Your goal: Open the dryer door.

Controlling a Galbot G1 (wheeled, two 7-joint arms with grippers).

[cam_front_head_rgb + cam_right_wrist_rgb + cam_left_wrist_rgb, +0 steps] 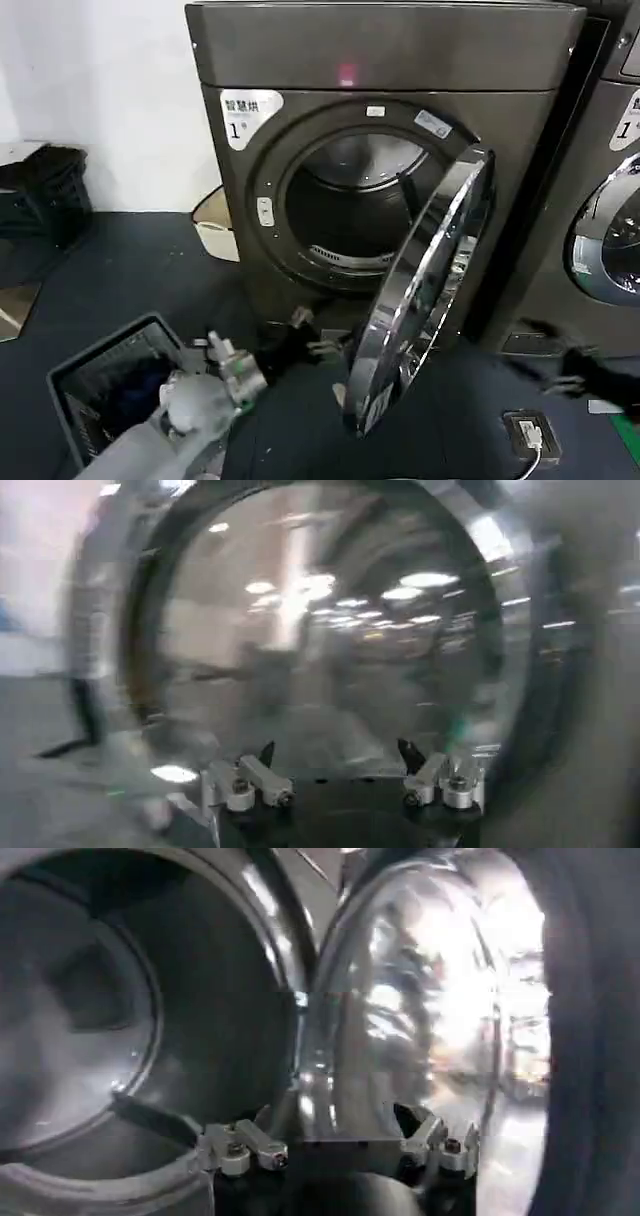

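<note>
The left hand (pixel 318 335) is low and near, in front of the dryer (pixel 380 60), with its dark fingers spread wide and holding nothing; it sits just beside the near edge of the dryer door (pixel 425 290), and from the head view I cannot tell if a finger touches the chrome ring. In the left wrist view the same hand (pixel 335 1133) shows two open fingertips, with the door's shiny ring (pixel 420 998) rising between and beyond them and the dark drum opening (pixel 130 998) to one side. The left arm comes from the near left, over a grey basket (pixel 70 385) that stands on the dark floor (pixel 130 270). The right hand (pixel 560 375) is on the right, low and near, in front of the neighbouring machine (pixel 610 180); it is blurred in the head view, but the right wrist view shows this hand (pixel 340 765) with its fingers wide apart and empty, facing a round glass window. The dryer door stands swung open, hinged on the right side of the opening, its edge turned toward the camera. The round drum opening (pixel 350 200) is uncovered. A white sticker with "1" (pixel 250 115) is at the upper left of the front. A small device with a white cable (pixel 530 432) lies on the floor at the near right.
</note>
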